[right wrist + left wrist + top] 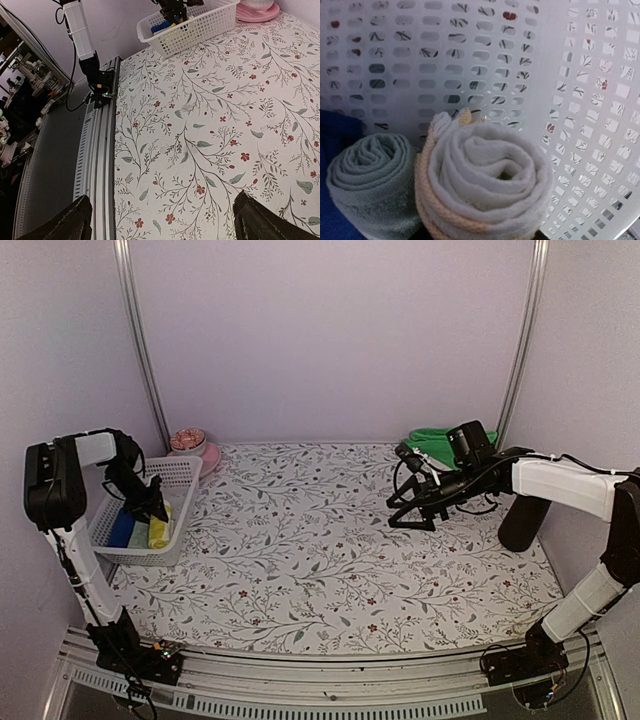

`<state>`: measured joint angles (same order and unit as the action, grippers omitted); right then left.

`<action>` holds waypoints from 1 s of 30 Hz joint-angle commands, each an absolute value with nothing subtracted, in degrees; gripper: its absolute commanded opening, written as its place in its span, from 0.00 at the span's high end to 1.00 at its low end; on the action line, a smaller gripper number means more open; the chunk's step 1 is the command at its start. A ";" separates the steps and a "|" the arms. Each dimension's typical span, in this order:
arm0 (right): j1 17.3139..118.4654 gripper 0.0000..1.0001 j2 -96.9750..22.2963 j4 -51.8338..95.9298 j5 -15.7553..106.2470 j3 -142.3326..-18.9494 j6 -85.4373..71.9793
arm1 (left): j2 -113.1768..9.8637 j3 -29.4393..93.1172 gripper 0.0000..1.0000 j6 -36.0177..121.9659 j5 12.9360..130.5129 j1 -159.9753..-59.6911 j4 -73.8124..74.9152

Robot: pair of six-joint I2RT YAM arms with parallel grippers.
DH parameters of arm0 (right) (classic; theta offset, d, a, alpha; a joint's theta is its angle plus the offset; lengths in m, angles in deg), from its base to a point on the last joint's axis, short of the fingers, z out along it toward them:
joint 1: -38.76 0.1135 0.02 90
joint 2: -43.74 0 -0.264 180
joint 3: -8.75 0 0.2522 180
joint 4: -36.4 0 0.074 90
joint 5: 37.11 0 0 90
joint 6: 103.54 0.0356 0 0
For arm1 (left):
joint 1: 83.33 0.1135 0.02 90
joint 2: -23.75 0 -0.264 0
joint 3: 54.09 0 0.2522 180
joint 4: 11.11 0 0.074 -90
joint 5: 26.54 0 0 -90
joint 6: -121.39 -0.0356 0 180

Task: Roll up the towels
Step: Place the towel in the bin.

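Worktop (300, 560): floral-print cover, read as a clock face from the overhead view with the arm bases at 6 o'clock. Item 1, white mesh basket (186, 512): stands at 9 o'clock, near the left edge. It holds three rolled cloths side by side: a blue roll (122, 528), a grey-green roll (370, 175) and the yellow-lime towel (158, 531). The yellow-lime towel is wound into a tight spiral, touching the grey-green roll on one side and lying close to the basket's mesh wall on the other. Item 2, green towel (440, 440): lies at 2 o'clock at the far right edge of the worktop, in a loose heap and not rolled, partly hidden behind the right arm. Item 3, pink bowl (207, 456): at 10 o'clock, just beyond the basket's far corner, contents too small to make out. Item 4, left tool (150, 502): reaches down into the basket directly over the yellow-lime towel; its fingers are partly open. Item 5, right tool (165, 220): at 3 o'clock, above bare worktop, fingers spread wide with nothing between them, well apart from the basket and near the green towel
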<state>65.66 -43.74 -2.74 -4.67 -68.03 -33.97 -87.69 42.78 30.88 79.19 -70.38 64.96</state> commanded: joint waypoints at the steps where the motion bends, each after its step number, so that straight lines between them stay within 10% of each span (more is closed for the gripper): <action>1: 66.00 0.01 -42.39 -1.79 -4.57 -67.51 -34.11 | -87.60 42.76 0.71 30.17 80.27 -71.68 66.16; 22: 67.24 0.01 -42.03 -1.36 -3.99 -67.46 -34.46 | -91.64 43.27 0.79 35.96 76.22 -78.93 69.79; 30: 67.48 0.01 -42.56 -1.26 -4.16 -67.42 -34.55 | -91.15 44.21 0.66 37.26 71.81 -78.72 70.68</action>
<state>66.90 -43.72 -2.15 -4.21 -68.03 -34.03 -91.69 43.24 36.08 74.84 -78.36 69.20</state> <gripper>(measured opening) 0.989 0.319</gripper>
